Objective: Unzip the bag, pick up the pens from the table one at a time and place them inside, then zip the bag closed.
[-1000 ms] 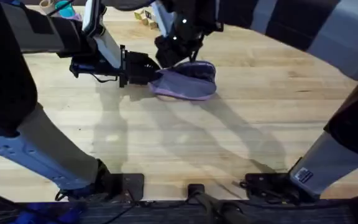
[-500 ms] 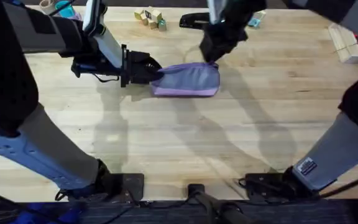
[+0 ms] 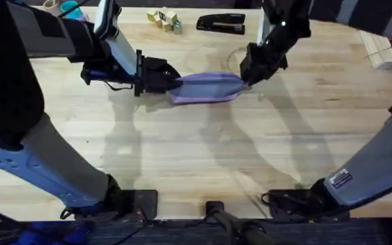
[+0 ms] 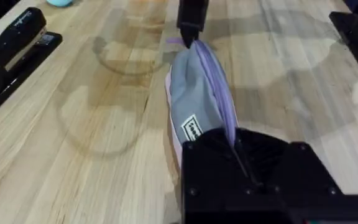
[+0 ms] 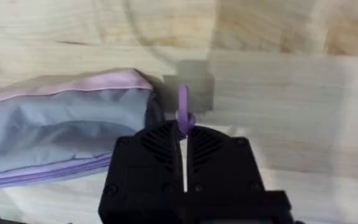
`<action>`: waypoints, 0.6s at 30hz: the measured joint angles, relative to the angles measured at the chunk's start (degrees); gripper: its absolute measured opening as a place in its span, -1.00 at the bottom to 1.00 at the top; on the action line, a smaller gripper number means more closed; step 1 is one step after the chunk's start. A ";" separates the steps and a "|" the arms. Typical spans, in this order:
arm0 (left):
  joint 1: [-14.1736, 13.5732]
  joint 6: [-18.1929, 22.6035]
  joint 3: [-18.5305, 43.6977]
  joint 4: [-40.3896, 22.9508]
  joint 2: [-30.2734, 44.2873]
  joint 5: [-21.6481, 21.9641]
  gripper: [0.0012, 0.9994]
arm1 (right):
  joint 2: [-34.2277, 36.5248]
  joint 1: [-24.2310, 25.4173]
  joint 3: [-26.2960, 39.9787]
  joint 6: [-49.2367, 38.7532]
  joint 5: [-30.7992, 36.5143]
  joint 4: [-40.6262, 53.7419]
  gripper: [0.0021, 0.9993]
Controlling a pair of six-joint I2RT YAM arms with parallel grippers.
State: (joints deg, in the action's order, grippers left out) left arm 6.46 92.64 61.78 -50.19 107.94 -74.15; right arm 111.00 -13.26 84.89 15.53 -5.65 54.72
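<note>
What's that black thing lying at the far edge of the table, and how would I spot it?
Start from the wooden table and look past the purple bag stretched between the two arms, to the far edge. There lies a black stapler, long and low. Beside it sit small pale wooden blocks; the stapler is the dark, glossy thing.

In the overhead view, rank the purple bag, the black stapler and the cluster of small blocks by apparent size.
1. The bag, largest.
2. The stapler; it lies farther back, so the gap is unsure.
3. The blocks, smallest.
</note>
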 joint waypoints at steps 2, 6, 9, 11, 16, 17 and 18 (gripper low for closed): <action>-0.02 -0.01 -0.01 -0.13 0.00 0.02 -0.92 | -0.23 0.11 -0.60 0.69 -0.20 -0.08 -0.94; -0.02 0.00 -0.02 -0.13 0.00 0.02 -0.92 | -0.87 0.30 -0.58 1.03 -0.15 0.23 -0.94; 0.06 0.00 0.00 -0.13 0.00 0.10 -0.92 | -1.71 0.54 0.46 1.18 1.14 2.28 -0.70; 0.49 -0.01 -0.01 -0.12 0.00 0.48 -0.92 | -2.24 1.14 1.76 0.95 4.29 4.92 -0.38; 1.73 -0.02 0.00 -0.13 0.00 0.70 -0.87 | -4.64 3.37 6.67 0.57 7.63 10.21 0.91; 1.73 -0.01 -0.01 -0.14 0.00 0.72 -0.87 | -5.47 3.40 7.87 0.59 7.74 11.05 0.97; 1.73 0.01 -0.01 -0.15 0.00 0.73 -0.84 | -6.23 3.33 8.84 0.62 7.76 11.74 0.98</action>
State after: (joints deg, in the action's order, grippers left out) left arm 8.19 92.65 61.77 -50.35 107.94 -73.41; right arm 104.78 -9.93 93.73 16.15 2.11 66.46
